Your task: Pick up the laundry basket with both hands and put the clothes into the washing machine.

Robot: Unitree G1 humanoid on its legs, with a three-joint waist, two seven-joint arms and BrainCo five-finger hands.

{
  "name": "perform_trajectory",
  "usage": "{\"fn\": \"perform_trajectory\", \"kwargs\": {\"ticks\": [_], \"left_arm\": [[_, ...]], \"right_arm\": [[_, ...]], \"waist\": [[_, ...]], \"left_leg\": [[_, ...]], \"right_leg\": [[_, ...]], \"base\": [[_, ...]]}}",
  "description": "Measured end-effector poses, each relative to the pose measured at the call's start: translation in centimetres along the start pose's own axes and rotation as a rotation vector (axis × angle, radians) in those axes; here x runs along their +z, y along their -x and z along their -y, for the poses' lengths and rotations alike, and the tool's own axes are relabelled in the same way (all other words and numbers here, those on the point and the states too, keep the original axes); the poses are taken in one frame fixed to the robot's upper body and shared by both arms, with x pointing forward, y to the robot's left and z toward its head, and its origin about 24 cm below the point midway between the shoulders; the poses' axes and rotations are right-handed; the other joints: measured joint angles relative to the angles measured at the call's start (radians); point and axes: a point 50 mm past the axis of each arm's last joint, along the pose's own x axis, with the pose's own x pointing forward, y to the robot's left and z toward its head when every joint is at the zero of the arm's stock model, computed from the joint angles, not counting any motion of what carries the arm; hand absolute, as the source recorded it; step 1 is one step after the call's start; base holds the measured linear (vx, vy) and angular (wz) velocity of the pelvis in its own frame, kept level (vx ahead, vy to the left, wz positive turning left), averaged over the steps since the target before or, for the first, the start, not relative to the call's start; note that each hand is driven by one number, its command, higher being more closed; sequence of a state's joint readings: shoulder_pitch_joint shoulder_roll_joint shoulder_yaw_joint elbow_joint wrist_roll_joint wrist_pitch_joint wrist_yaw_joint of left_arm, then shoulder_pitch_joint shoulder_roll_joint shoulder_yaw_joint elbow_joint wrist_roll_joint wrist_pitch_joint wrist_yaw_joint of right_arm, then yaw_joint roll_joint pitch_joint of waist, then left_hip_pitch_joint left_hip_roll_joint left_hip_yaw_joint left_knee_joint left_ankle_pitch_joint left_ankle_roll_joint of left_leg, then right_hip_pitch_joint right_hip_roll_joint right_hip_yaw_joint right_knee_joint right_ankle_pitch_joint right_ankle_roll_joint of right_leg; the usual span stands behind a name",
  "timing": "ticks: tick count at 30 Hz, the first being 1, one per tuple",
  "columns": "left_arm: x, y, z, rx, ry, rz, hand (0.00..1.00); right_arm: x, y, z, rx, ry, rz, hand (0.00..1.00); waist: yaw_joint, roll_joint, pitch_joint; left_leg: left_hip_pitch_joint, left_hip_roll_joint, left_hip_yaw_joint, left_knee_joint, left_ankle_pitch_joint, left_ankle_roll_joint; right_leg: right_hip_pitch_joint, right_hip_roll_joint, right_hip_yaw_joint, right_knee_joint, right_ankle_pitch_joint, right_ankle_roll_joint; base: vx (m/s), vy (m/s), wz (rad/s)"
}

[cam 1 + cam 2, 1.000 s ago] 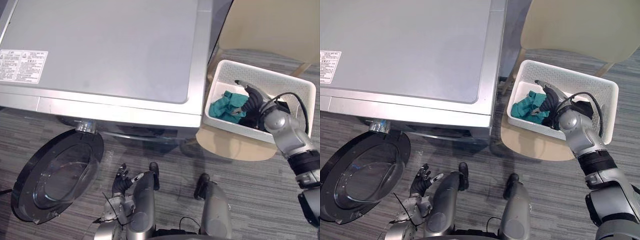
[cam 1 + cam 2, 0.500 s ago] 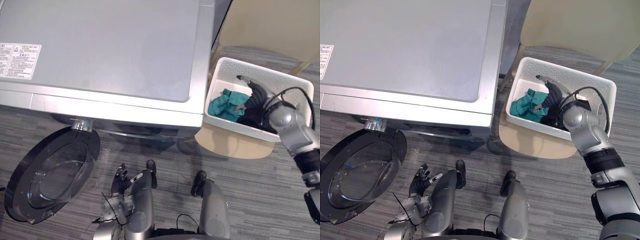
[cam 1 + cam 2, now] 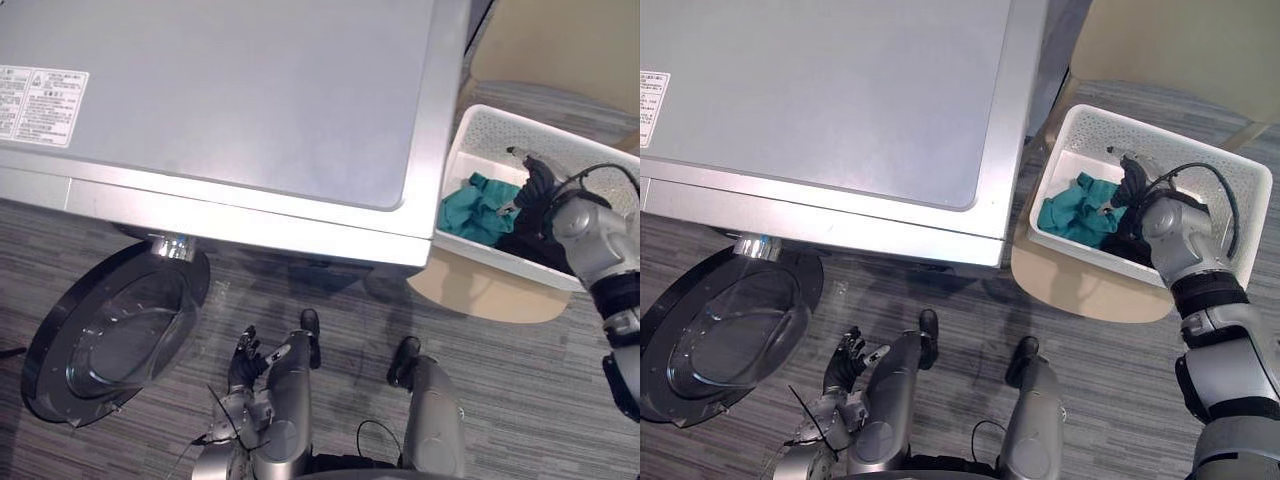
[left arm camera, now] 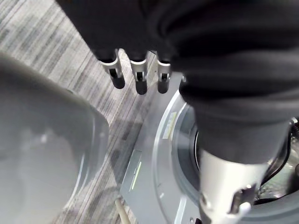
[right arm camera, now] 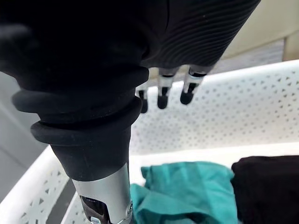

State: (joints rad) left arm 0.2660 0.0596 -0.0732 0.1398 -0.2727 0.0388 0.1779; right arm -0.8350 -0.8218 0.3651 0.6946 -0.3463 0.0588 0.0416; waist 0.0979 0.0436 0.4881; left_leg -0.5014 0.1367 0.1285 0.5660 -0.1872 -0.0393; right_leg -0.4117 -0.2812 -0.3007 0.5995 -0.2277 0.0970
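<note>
The white perforated laundry basket (image 3: 1185, 150) sits on a beige seat (image 3: 1080, 290) beside the washing machine (image 3: 840, 100), holding a limp teal garment (image 3: 1075, 215) and a black garment (image 3: 1130, 245). Stiff and likely light, it should lift best by opposite rims. The right hand (image 3: 1130, 178) hovers over it, fingers straight and empty; the left hand (image 3: 845, 362) hangs spread, low.

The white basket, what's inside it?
A teal cloth and a black cloth lie in the basket. The right hand is open above them. Anything under the two cloths is covered, so it cannot be seen.
</note>
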Motion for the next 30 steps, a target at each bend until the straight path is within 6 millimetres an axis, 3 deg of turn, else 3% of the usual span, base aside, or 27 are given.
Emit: {"fn": "perform_trajectory", "kwargs": {"ticks": [8, 12, 26, 30], "left_arm": [[0.7, 0.0, 0.4, -0.007, 0.018, 0.034, 0.0], [0.7, 0.1, 0.6, -0.005, 0.024, 0.035, 0.0], [3.3, 0.2, 0.9, 0.019, 0.094, 0.146, 0.0], [3.5, 0.2, 0.8, 0.034, 0.097, 0.156, 0.0]], "right_arm": [[-0.1, 0.2, -3.5, 0.068, -0.041, -0.026, 0.0], [0.1, 0.2, -4.1, 0.077, -0.038, -0.025, 0.0], [-0.2, -0.4, -1.1, -0.075, -0.022, -0.046, 0.0], [-0.7, -0.4, -1.0, -0.07, 0.024, -0.066, 0.0]], "waist": [[0.001, 0.003, 0.001], [0.001, 0.006, 0.001], [0.0, 0.026, -0.006], [0.001, 0.029, -0.007]], "left_leg": [[-0.02, -0.003, 0.005, 0.01, 0.0, 0.0], [-0.064, 0.0, 0.006, 0.03, 0.001, -0.001], [-0.241, -0.03, -0.007, 0.025, 0.059, 0.008], [-0.251, -0.033, -0.014, 0.003, 0.08, 0.005]], "right_leg": [[-0.027, -0.014, 0.001, 0.04, -0.02, -0.001], [-0.074, -0.019, 0.002, 0.069, -0.028, -0.006], [-0.259, -0.071, -0.009, 0.141, -0.032, -0.012], [-0.263, -0.077, -0.029, 0.135, -0.029, -0.018]], "base": [[-0.03, -0.009, 0.03], [-0.05, -0.017, 0.0], [-0.04, -0.008, 0.09], [0.0, -0.04, 0.13]]}}
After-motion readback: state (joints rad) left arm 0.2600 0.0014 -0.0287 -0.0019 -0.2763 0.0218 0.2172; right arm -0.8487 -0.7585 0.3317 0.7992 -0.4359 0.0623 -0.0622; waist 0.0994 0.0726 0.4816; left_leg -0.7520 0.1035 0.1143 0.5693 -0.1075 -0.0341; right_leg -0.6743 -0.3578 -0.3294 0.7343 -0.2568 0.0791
